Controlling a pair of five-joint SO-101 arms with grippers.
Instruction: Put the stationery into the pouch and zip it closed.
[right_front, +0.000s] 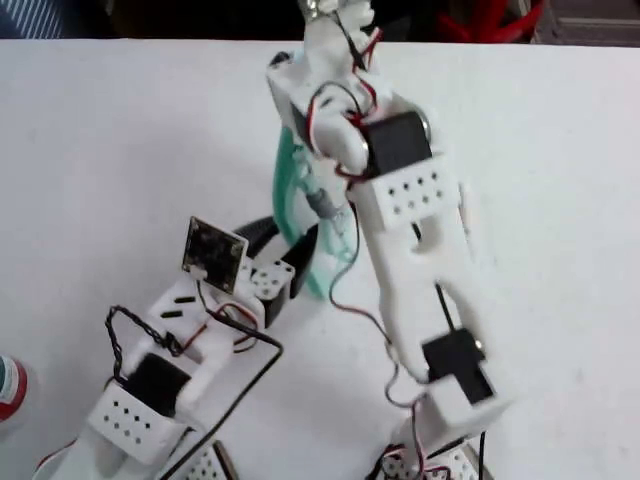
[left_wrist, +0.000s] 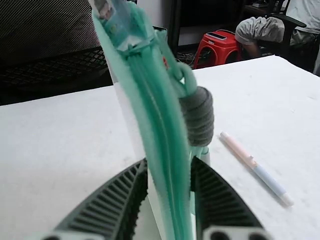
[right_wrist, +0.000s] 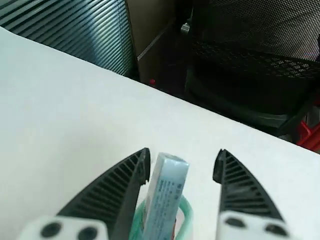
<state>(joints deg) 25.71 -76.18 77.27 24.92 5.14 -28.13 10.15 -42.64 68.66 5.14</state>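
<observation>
Translucent green zip pouch (left_wrist: 150, 100) stands upright, clamped in the left claw (left_wrist: 168, 165). Right claw (right_wrist: 183, 151) hangs spread over its mouth, with a pale blue flat stationery case (right_wrist: 167, 195) loose between the jaws. Probably best to seat the case fully first. A pink-and-blue pen (left_wrist: 252, 167) lies near the left claw, not yet loaded.

White table (right_front: 100, 150) is taking up the whole foreground and catching bright, even light. A black mesh chair back (right_wrist: 260, 35) is standing just past the table's far edge. A slatted panel (right_wrist: 75, 30) is sitting beside the chair back, with a dark gap running between them. A red stool (left_wrist: 220, 45) is standing on the floor behind the table, with the room going dim around it.
</observation>
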